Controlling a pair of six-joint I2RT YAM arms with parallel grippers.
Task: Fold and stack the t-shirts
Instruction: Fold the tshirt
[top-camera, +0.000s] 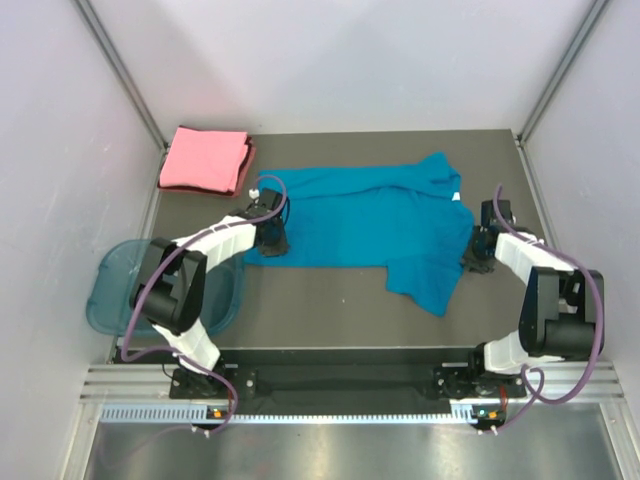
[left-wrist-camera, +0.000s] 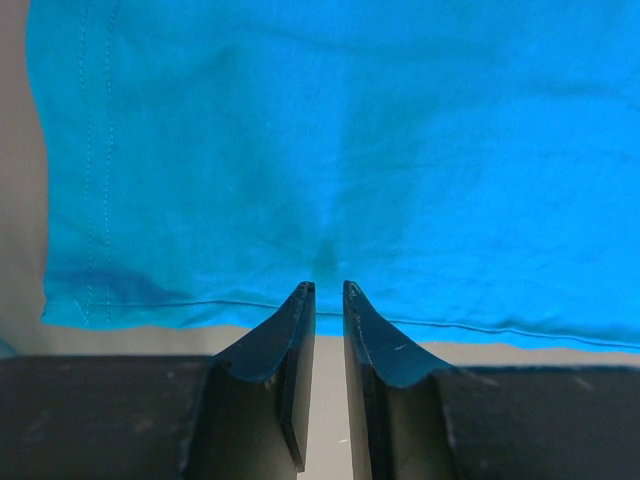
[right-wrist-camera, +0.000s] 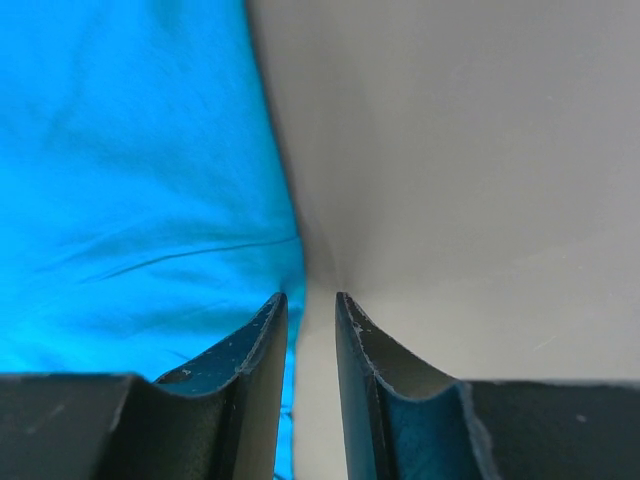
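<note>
Teal-blue t-shirt (top-camera: 360, 220): spread flat on the table (top-camera: 330, 300), lengthwise left to right, white neck label (top-camera: 457, 197) at its right end, one sleeve lying toward the arms.
Salmon-pink t-shirt (top-camera: 205, 160): folded, just beyond the teal-blue t-shirt's far left corner.
Blue tub (top-camera: 110, 290): nearer than the teal-blue t-shirt's left end, apart from it.
Left gripper (left-wrist-camera: 328, 287): at the teal-blue t-shirt's near side edge, by its left end, tips over the stitched edge; jaws a narrow slit apart, bare table showing through.
Right gripper (right-wrist-camera: 310, 296): at the teal-blue t-shirt's right edge; jaws likewise narrowly parted, clamping nothing.
</note>
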